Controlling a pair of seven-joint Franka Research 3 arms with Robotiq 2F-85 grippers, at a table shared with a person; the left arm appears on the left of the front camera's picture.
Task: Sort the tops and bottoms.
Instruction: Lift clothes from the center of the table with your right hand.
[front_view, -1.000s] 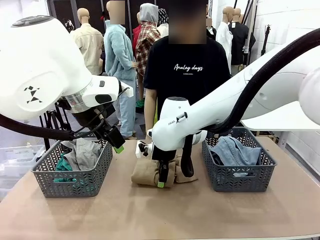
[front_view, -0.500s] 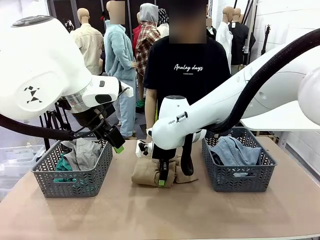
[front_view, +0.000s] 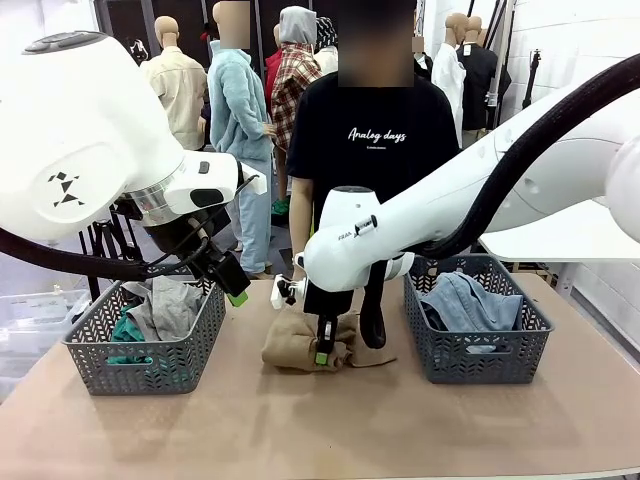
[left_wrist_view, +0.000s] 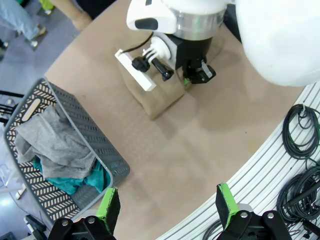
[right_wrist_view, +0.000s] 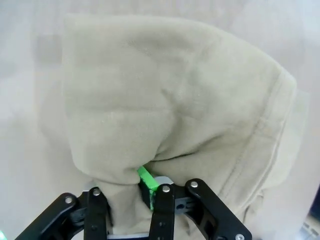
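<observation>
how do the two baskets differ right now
The left basket holds two garments, a grey top lying over a teal top; the right basket holds one, the folded denim. The open left gripper hovers by the left basket's far right corner; the right basket has no gripper at it, since the right gripper is pinching the tan top between the baskets. Both are grey, woven-pattern, similar in size.

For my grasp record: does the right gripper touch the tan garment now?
Touching. In the right wrist view the right gripper pinches a fold of the tan garment between its fingers.
</observation>
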